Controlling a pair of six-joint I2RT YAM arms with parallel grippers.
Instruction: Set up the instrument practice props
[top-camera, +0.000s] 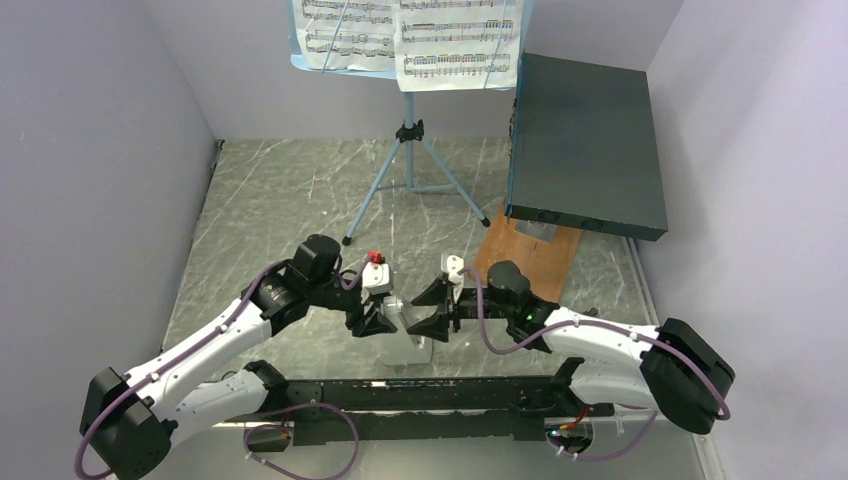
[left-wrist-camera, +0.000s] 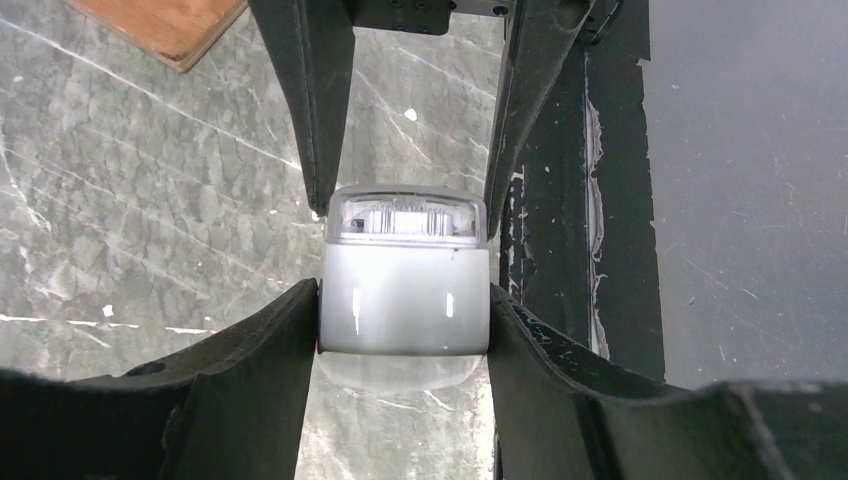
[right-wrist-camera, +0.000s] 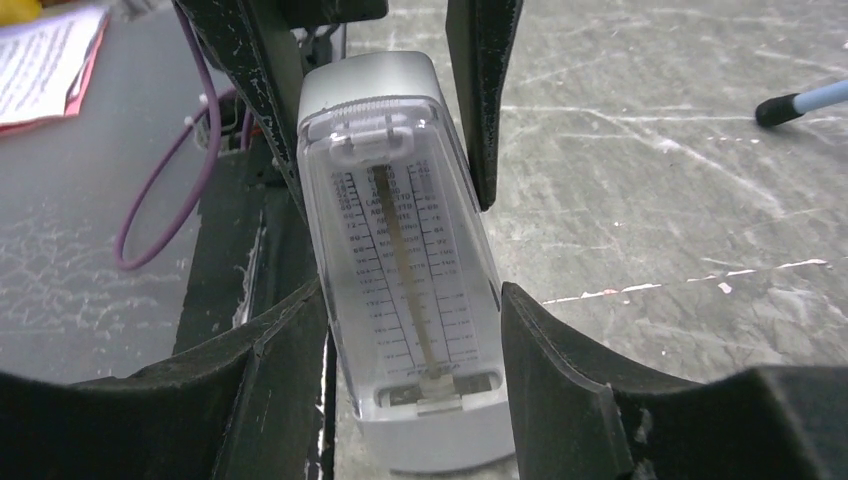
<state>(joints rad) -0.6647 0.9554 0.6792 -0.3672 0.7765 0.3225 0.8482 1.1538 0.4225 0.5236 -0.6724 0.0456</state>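
The pyramid metronome (right-wrist-camera: 400, 260), grey-white with a clear front over its pendulum and tempo scale, is held in the air, leaning, over the near middle of the marble-patterned table (top-camera: 270, 200), caught between 2 grippers at once. The left gripper (left-wrist-camera: 403, 300) comes in from 9 o'clock and the right gripper (right-wrist-camera: 410, 290) from 3 o'clock. Each has its jaws part-way open and pressed against opposite flanks of the case, so both appear to have hold of it. Its base hangs clear of the table.

At 12 o'clock from the metronome, well apart, the light blue music stand (top-camera: 408, 160) is up on its tripod with the sheet-music pages (top-camera: 455, 40) spread on its desk. A dark box (top-camera: 585, 140) lies on a wooden board (top-camera: 535, 260) at about 2 o'clock.

The step in hand looks like placing or passing the metronome, the last prop to settle. Doing it well likely means only 1 gripper carrying: the other should let go squarely before any travel, since 2 grips pulling apart could twist or tip the narrow case. It should be held low on its flanks, kept vertical, and set down flat near the stand's feet with the scale facing out.
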